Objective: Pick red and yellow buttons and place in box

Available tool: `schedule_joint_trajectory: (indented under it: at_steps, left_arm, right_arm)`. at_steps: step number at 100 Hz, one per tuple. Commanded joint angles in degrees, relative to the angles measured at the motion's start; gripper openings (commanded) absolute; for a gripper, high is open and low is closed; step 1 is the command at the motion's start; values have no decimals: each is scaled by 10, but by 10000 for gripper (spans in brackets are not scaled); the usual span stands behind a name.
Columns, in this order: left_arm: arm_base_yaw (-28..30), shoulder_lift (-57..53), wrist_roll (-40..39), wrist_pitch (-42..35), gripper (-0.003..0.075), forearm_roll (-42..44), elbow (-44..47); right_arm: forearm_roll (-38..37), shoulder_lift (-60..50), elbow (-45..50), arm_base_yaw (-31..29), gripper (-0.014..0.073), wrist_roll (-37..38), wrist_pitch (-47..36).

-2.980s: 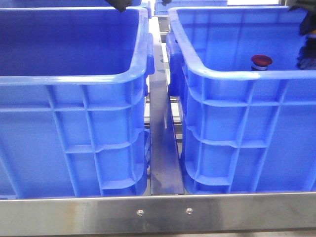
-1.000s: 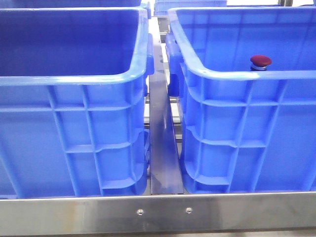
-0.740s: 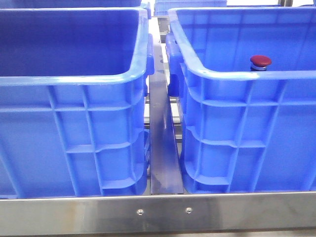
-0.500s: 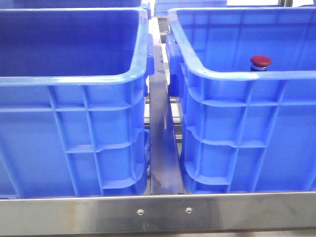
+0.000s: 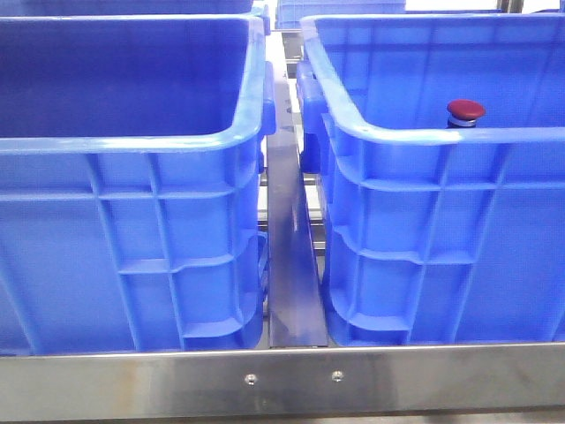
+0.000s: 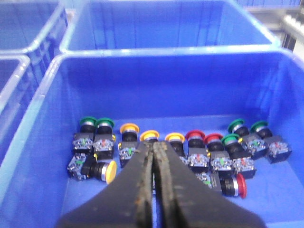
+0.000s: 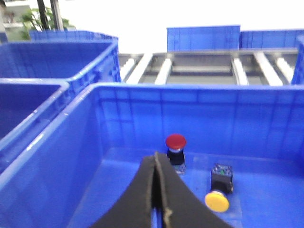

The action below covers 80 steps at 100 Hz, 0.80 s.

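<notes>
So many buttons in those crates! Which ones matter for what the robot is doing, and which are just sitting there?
Part of the job:
- red button, standing upright in the box
- yellow button, lying on its side beside it
- red and yellow buttons in the supply crate

Just lying about:
- green buttons
- empty crates behind
</notes>
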Motion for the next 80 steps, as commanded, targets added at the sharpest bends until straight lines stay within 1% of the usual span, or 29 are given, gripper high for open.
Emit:
schedule_joint_trajectory:
  at_steps: [1, 20, 80]
  left_arm:
    - [1, -27, -4, -53, -20, -5, 5]
    - [1, -83, -4, -53, -20, -1, 36]
    - [1, -91, -4, -46, -20, -3, 43]
  right_arm:
    - [4, -37, 0, -2, -69, -7, -17]
    - [4, -101, 12, -2, -69, -7, -16]
    - [4, -99, 15, -2, -69, -7, -15]
